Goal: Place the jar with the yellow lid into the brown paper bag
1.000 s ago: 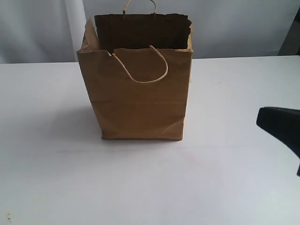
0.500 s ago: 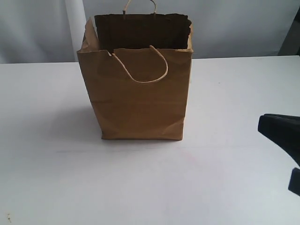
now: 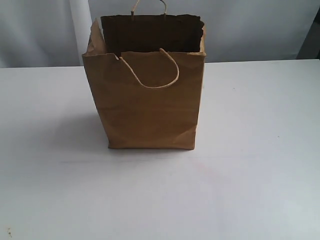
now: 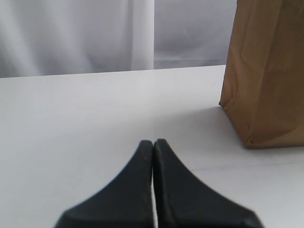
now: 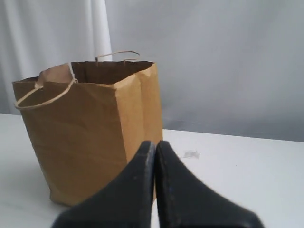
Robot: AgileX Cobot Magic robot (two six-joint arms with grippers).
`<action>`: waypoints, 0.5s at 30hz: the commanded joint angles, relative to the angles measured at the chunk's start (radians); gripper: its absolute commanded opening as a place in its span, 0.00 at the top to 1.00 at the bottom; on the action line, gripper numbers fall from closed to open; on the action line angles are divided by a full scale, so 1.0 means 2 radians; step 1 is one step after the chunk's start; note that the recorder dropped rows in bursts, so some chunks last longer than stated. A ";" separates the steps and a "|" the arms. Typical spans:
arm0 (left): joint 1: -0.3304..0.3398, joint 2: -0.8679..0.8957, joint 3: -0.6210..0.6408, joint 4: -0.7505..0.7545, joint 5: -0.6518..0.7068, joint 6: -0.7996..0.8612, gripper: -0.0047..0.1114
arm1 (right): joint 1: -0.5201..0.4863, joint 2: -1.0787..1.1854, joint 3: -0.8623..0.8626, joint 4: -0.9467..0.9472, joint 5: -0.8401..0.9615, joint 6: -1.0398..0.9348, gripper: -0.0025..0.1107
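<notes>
Upright tan kraft-paper shopping bag [image 3: 145, 110] on the white counter [image 3: 250, 185]: long axis vertical, ragged mouth facing up, front twisted-paper loop handle [image 3: 155, 85] drooping over the near face. The interior is dark, and whether the yellow-lidded jar lies inside cannot be told. The left black pincer [image 4: 153, 144] and the right black pincer [image 5: 153, 144] are each clenched on nothing, apart from the bag.

brown paper bag [image 3: 145, 107] interior hidden

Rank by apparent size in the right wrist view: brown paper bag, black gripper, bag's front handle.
1. Tan kraft-paper bag.
2. Shut black right gripper, enlarged by nearness.
3. Thin twisted-paper loop handle.
</notes>
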 commanded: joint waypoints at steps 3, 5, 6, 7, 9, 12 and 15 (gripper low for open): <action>-0.002 0.002 -0.001 -0.002 -0.005 -0.002 0.95 | -0.013 -0.070 0.075 -0.007 -0.040 -0.009 0.98; -0.002 0.002 -0.001 -0.002 -0.005 -0.002 0.95 | -0.013 -0.084 0.086 -0.007 -0.049 -0.009 0.98; -0.002 0.002 -0.001 -0.002 -0.005 -0.002 0.95 | -0.013 -0.091 0.086 -0.007 -0.050 -0.011 0.98; -0.002 0.002 -0.001 -0.002 -0.005 -0.002 0.95 | -0.013 -0.105 0.086 -0.007 -0.029 -0.012 0.98; -0.002 0.002 -0.001 -0.002 -0.005 -0.002 0.95 | -0.013 -0.127 0.086 -0.007 -0.002 -0.013 0.98; -0.002 0.002 -0.001 -0.002 -0.005 -0.002 0.95 | -0.012 -0.137 0.086 -0.007 0.040 -0.013 0.98; -0.002 0.002 -0.001 -0.002 -0.005 -0.002 0.95 | -0.012 -0.137 0.086 -0.007 0.080 -0.013 0.98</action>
